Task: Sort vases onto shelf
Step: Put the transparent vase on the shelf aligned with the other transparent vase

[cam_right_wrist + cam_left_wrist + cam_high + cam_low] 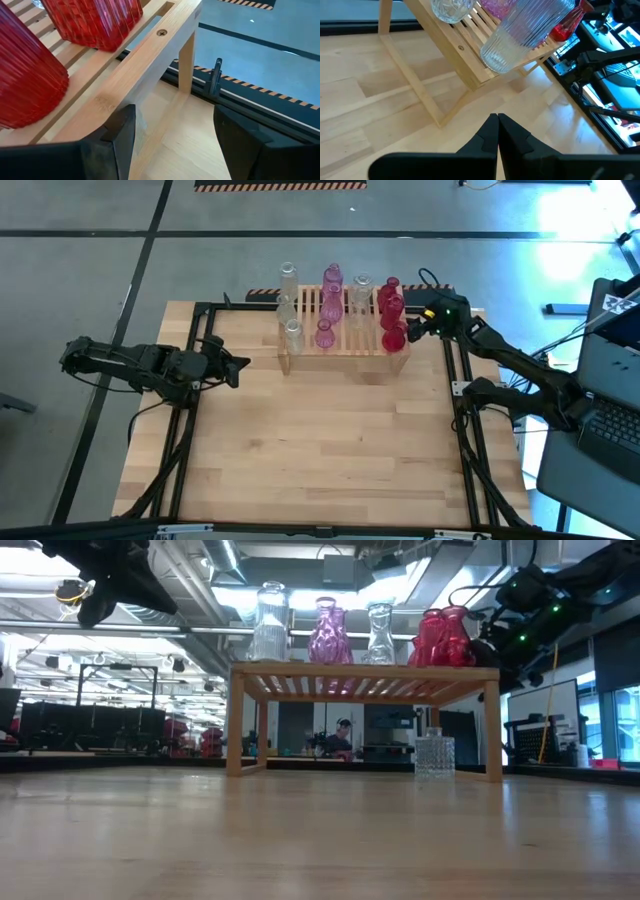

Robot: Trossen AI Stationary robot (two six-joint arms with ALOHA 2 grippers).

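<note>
**Glass on pale wood**

The shelf (345,345) is light, bare wood with a smooth matt finish and visible grain. The table (320,450) is jointed wooden planks, faintly sheened. The vases (330,635) are glossy ribbed glass, clear, pink and red. The right gripper (172,140) looks like matt black plastic.

- Shelf (345,345): light slatted wood rack at the table's far edge, standing on legs.
- Clear vases (289,305): upright along its left side and between the pink and red ones.
- Pink vases (331,300): upright, middle.
- Red vases (391,315): upright, right end.
- Clear ribbed vase (434,753): on the tabletop under the shelf.
</note>
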